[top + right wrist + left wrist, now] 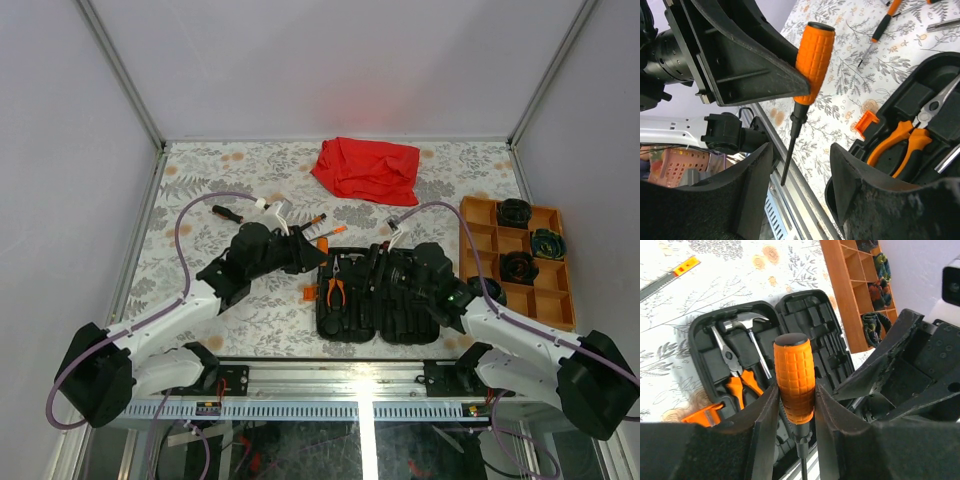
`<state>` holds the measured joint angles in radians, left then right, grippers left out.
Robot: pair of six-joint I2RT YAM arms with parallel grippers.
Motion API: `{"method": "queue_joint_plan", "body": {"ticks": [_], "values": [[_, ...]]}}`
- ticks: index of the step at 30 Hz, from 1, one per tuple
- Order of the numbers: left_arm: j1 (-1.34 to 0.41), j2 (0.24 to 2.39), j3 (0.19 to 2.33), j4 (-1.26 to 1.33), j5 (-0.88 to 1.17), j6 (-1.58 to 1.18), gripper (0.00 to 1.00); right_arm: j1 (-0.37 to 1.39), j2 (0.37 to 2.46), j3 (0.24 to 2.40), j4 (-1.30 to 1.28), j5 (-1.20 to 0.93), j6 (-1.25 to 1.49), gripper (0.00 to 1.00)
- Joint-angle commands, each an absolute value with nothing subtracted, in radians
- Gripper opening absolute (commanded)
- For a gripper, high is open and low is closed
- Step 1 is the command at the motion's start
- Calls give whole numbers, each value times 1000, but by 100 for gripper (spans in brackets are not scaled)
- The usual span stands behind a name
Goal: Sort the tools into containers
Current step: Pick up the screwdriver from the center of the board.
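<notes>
The left gripper [796,392] pinches a screwdriver [794,371] by its handle, near the open case [807,315]. The right gripper [801,152] is spread, with one finger on either side of the shaft.

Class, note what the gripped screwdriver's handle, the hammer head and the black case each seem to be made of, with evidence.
Screwdriver handle: probably moulded plastic or rubber; matt orange, gridded grip pattern.
Hammer head: apparently polished steel; bright reflections.
Case: likely hard black plastic; matt, with moulded recesses.

White links [165,322], black joints [95,375], purple cables [179,245]; left hand's [796,390] fingers [762,440] matte black
</notes>
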<state>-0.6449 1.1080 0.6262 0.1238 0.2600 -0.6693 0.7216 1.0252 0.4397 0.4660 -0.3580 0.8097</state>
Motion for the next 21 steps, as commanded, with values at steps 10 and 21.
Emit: {"method": "queue_joint_plan", "body": {"ticks": [10, 21], "values": [[-702, 1136, 663, 315, 204, -764, 2, 718, 1136, 437, 705, -471, 889, 49], [-743, 1175, 677, 351, 205, -774, 2, 718, 1183, 447, 709, -463, 898, 42]]}}
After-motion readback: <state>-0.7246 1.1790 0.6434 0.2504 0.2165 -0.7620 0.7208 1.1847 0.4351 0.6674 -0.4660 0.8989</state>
